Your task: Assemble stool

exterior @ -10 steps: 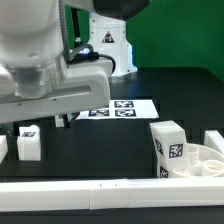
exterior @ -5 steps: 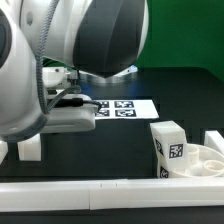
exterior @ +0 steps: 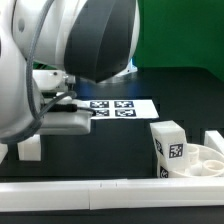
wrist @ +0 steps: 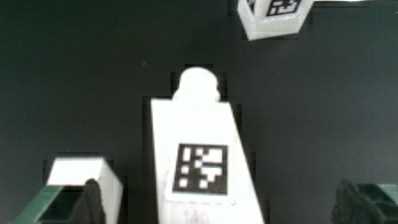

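- Black matte table [exterior: 190, 105] fills the lower part of the exterior view. The wrist view shows the same black top.
- Green backdrop [exterior: 185, 35] rises behind the table's far edge, plain and flat in colour.
- Marker board [exterior: 145, 108], thin and white, lies flat toward the far edge, with black-and-white tags on it. It is partly hidden.
- Long white border bar [exterior: 130, 195] runs along the near edge, with 1 seam visible.
- Light is even and soft, with a faint sheen on the black top near the far edge.

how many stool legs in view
3: upright leg by the seat, second leg at the exterior view's left, third leg lying under the open tool; the arm may hide more.
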`<state>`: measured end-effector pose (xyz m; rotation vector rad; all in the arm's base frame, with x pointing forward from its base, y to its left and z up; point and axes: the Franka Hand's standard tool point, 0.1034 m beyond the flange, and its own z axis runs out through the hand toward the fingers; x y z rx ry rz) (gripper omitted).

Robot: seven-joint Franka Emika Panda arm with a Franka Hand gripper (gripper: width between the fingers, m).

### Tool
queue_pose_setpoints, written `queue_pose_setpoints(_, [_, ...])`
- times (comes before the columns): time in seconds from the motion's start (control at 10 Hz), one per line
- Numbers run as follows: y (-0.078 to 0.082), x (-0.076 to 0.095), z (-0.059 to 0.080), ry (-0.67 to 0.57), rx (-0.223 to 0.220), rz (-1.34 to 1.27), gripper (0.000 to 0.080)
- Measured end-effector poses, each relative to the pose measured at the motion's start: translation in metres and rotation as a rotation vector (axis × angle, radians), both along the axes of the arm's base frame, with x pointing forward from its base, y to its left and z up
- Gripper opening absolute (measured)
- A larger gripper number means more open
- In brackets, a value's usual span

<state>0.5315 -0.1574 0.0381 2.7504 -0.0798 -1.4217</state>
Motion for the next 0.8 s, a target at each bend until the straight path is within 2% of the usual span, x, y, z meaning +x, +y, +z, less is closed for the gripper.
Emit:
queue_pose_setpoints(0.1, [0.009, -0.009, -0.009, 0.024, -0.023, -0.027, 0.0649])
queue_pose_setpoints(0.2, [0.007, -0.014, -0.011, 0.055, -0.036, -0.047, 0.0649])
queue_pose_setpoints(0.4, [0.005, -0.019, -0.017, 0.081, -0.102, -0.091, 0.0649])
queue_pose_setpoints(0.5, [0.008, -0.020, -0.021, 0.082, -0.100, -0.088, 0.0649])
queue_pose_setpoints(0.8, [0.006, -0.020, -0.020, 0.081, -0.101, -0.089, 0.0649])
